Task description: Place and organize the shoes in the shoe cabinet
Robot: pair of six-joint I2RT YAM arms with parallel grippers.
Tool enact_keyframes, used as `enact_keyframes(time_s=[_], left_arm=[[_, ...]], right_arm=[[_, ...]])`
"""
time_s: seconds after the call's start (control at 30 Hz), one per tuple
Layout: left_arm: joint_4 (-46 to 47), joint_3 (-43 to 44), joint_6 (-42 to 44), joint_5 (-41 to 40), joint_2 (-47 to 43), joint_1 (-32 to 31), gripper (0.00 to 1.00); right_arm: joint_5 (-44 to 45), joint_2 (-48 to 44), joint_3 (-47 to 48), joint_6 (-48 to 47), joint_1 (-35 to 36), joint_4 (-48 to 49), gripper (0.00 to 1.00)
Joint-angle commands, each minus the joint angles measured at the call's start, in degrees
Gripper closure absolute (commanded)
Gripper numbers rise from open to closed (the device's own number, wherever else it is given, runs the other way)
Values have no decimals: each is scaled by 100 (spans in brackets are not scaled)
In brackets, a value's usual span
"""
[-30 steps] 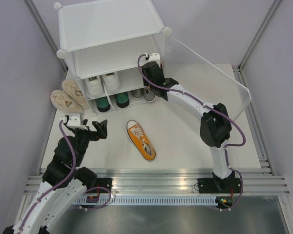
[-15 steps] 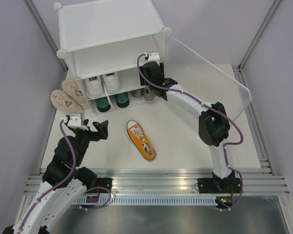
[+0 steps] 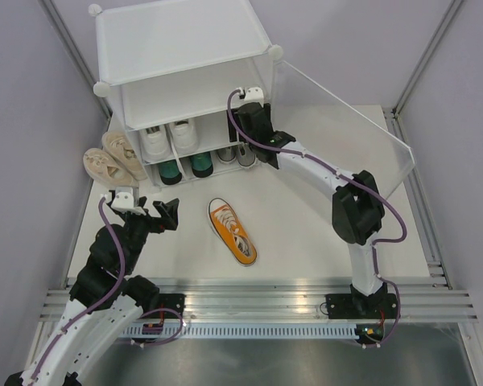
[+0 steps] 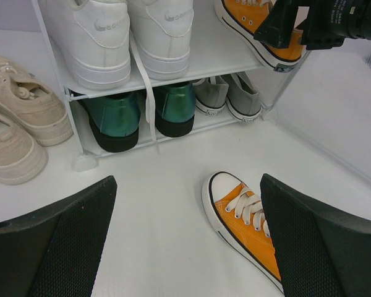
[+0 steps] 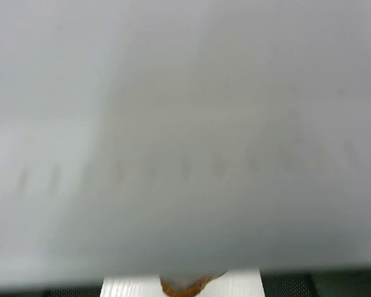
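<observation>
The shoe cabinet (image 3: 177,48) stands at the back left. White shoes (image 4: 123,37) fill the left of its middle shelf, with one orange shoe (image 4: 250,25) lying to their right. My right gripper (image 4: 290,28) reaches in over that shoe's heel. Its pads stand wide apart at the bottom corners of the blurred right wrist view, open on either side of the shoe's end (image 5: 185,286). Green shoes (image 4: 142,111) and grey shoes (image 4: 229,99) sit on the bottom shelf. A second orange shoe (image 3: 233,232) lies on the table. My left gripper (image 3: 163,215) hovers open to its left.
A beige pair (image 3: 113,157) lies on the table left of the cabinet. The clear door panel (image 3: 338,129) swings open to the right, behind my right arm. Grey walls close in on both sides.
My right wrist has shifted slightly at the middle shelf. The left arm and the orange shoe on the table have not moved.
</observation>
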Motion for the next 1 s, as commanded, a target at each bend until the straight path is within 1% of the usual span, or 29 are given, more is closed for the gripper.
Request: enact_keyframes(time_s=[0.0, 0.3, 0.43, 0.5, 0.57, 0.7, 0.73, 0.77, 0.8, 0.87, 0.93, 0.97], left_arm=[[236, -53, 15, 142, 16, -35, 0], [235, -44, 32, 133, 16, -35, 0], [235, -45, 32, 133, 16, -35, 0], [235, -44, 41, 133, 16, -35, 0], [236, -44, 32, 133, 16, -35, 0], [235, -36, 41, 142, 8, -35, 0], [235, -36, 41, 133, 8, -35, 0], [244, -36, 41, 142, -10, -35, 0], [236, -36, 41, 142, -1, -35, 0], [235, -36, 41, 160, -10, -35, 0], [235, -36, 41, 177, -10, -35, 0], [235, -36, 41, 168, -1, -35, 0]], right_arm=[[195, -681, -161, 135, -121, 319, 16], [107, -1103, -679, 232, -122, 311, 17], [-16, -1331, -1075, 311, -121, 407, 21], [-69, -1498, -1311, 346, -113, 468, 25], [-227, -1717, -1461, 416, -104, 477, 32], [-420, -2227, -2154, 495, -51, 705, 48], [-481, -2332, -2270, 522, -42, 741, 55], [-586, -2490, -2393, 531, -25, 776, 58], [-631, -2553, -2620, 574, -7, 837, 60], [-693, -2710, -2823, 610, 1, 847, 60], [-816, -2790, -3070, 680, 2, 1040, 63], [-903, -2851, -3227, 689, 2, 1136, 66]])
